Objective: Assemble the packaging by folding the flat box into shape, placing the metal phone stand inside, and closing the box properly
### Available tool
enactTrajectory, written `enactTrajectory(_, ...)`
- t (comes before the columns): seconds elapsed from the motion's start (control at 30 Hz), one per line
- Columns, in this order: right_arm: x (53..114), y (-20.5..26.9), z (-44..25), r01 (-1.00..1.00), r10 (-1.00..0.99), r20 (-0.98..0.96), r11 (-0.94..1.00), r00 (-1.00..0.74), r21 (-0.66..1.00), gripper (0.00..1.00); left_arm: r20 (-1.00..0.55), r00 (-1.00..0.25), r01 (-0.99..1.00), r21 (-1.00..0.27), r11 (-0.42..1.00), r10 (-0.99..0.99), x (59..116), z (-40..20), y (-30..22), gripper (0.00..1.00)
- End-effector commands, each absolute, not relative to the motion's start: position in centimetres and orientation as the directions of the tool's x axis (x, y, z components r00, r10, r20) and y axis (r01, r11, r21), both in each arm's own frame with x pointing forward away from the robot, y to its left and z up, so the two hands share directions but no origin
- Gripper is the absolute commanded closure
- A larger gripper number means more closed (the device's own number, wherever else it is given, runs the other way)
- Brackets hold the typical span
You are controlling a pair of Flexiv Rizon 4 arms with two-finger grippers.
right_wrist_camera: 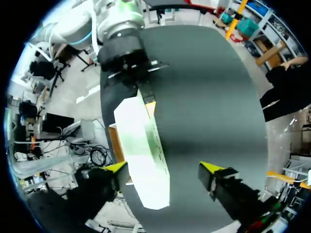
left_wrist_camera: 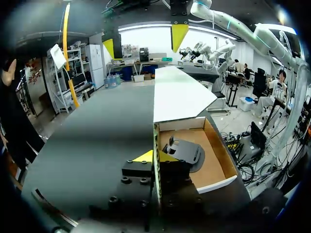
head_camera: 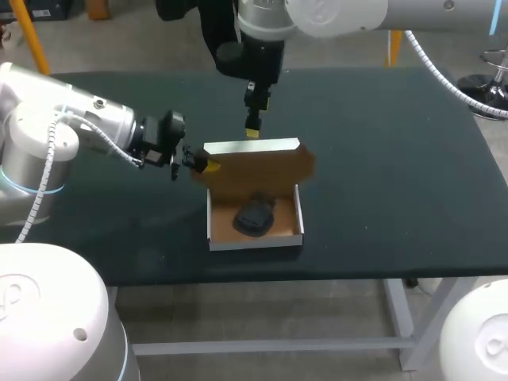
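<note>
Two roles: left fingers [left_wrist_camera: 146,157] pinch the box [head_camera: 254,240] at nine o'clock, steadying it; spread right fingers [right_wrist_camera: 210,168] overhang the lid [head_camera: 255,168].

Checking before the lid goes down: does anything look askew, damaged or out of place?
Nothing stands out. The phone stand lies inside the box, the lid stands upright, and the open right gripper hangs over the lid's top edge.

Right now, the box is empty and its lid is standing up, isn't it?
Not empty. The head view shows the dark phone stand lying inside the box. The lid is standing up, as you said.
</note>
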State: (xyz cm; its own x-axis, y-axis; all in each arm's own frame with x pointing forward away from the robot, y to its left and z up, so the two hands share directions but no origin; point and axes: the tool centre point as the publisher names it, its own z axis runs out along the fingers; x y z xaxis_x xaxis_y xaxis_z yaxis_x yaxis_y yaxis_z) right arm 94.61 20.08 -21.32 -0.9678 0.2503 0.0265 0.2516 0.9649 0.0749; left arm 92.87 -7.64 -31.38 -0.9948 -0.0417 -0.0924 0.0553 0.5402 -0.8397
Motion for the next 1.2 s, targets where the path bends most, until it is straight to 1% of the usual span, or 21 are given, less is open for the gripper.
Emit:
enactTrajectory(0.03,94.6,20.0,-21.2,0.325,0.324,0.020,0.944,-0.946,0.057,0.00,-0.126,-0.991,0.085,-0.834,0.545,-0.038,92.3,-31.2,-8.0,1.00)
enactTrajectory(0.2,94.9,19.6,-21.2,0.411,0.410,0.035,0.909,-0.911,0.070,0.00,-0.170,-0.985,0.123,-0.829,0.545,-0.036,91.9,-31.2,-8.2,1.00)
enactTrajectory(0.47,94.9,19.2,-21.5,0.481,0.476,0.079,0.873,-0.876,0.078,0.00,-0.209,-0.977,0.151,-0.820,0.553,-0.044,91.6,-31.5,-8.2,1.00)
enactTrajectory(0.87,94.5,18.5,-21.9,0.608,0.589,0.168,0.788,-0.790,0.096,0.00,-0.305,-0.950,0.204,-0.779,0.593,-0.073,91.4,-32.2,-8.2,1.00)
enactTrajectory(1.2,93.6,17.9,-22.6,0.685,0.657,0.209,0.721,-0.724,0.107,0.00,-0.379,-0.922,0.263,-0.760,0.595,-0.075,91.1,-32.6,-8.3,1.00)
